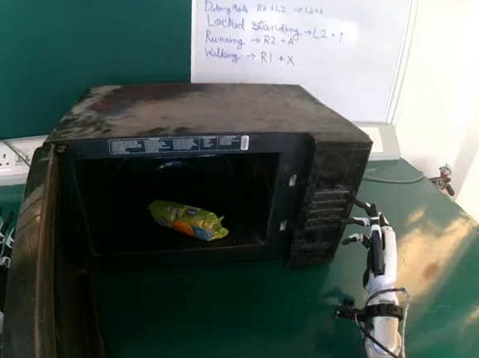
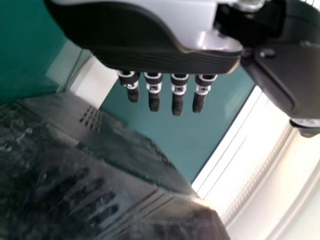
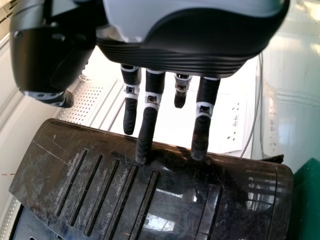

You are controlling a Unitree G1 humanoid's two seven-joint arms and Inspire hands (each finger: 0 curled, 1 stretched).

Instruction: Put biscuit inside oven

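1. Biscuit packet [image 1: 189,221]: one, green-yellow; lying aslant inside the oven [image 1: 201,107], free of any hand.
2. Step in hand: placing, judged complete; closing the door presumably comes next, if wanted.
3. Door [image 1: 35,270]: one, dark; swung wide at the robot's left.
4. Next move, as judged: left pushes the door's outer face round towards the cavity, right bracing the body against sliding.
5. Left robot hand [image 2: 177,92]: beyond the door's outer side, at the head view's left edge; fingers extended, slightly spread, empty.
6. Right robot hand [image 1: 376,251]: beside the control panel [image 1: 328,197], forearm running forward from the lower edge; fingers straight and apart, tips at the panel's outer edge, contact probable, nothing clasped.
7. Bench [image 1: 184,316]: green; bears the oven.
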